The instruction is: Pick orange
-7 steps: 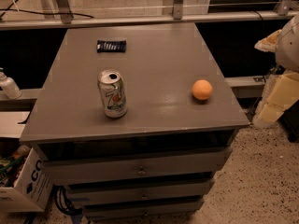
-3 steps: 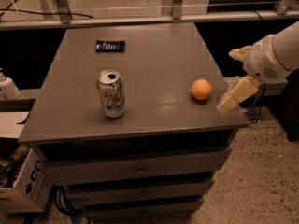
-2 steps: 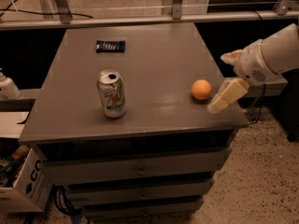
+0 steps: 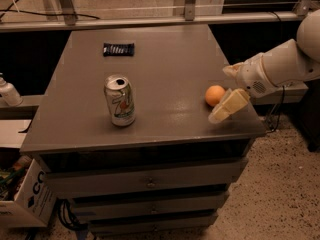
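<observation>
Gripper [image 4: 225,91] wide open, empty, close at R side of orange [image 4: 214,95] on cabinet top [image 4: 165,59]; soda can [image 4: 120,101] well L

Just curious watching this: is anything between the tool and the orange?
Nothing visible. The open tool is right beside the orange, on its right; the can stands well off to the left.

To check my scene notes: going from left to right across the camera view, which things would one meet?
White bottle → soda can → orange → gripper, open, just right of the orange. The dark packet lies straight behind the can, so it is left out.
</observation>
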Tool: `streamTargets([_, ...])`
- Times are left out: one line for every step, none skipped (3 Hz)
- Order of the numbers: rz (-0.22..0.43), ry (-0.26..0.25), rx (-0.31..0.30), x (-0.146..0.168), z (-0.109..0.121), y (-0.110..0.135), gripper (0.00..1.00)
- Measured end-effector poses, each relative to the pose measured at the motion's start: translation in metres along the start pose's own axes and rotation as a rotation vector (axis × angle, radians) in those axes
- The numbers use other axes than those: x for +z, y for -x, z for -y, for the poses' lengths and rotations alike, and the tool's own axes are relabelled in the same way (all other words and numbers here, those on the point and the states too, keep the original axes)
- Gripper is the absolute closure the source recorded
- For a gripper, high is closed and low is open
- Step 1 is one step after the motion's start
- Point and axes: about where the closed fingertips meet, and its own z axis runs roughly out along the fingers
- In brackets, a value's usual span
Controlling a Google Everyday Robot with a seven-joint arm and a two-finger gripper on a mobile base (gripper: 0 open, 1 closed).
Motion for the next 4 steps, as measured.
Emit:
streamTargets([0.013, 0.007, 0.006, 0.0085, 0.0016, 0.002, 0.18])
streamTargets([0.026, 0.008, 0.012, 0.0105, 0.0048, 0.0037, 0.42])
streamTargets([0.033, 0.007, 0.016, 0.0099, 0.0067, 0.0044, 0.64])
streamTargets([0.044, 0.007, 0.011, 0.007, 0.0087, 0.0101, 0.88])
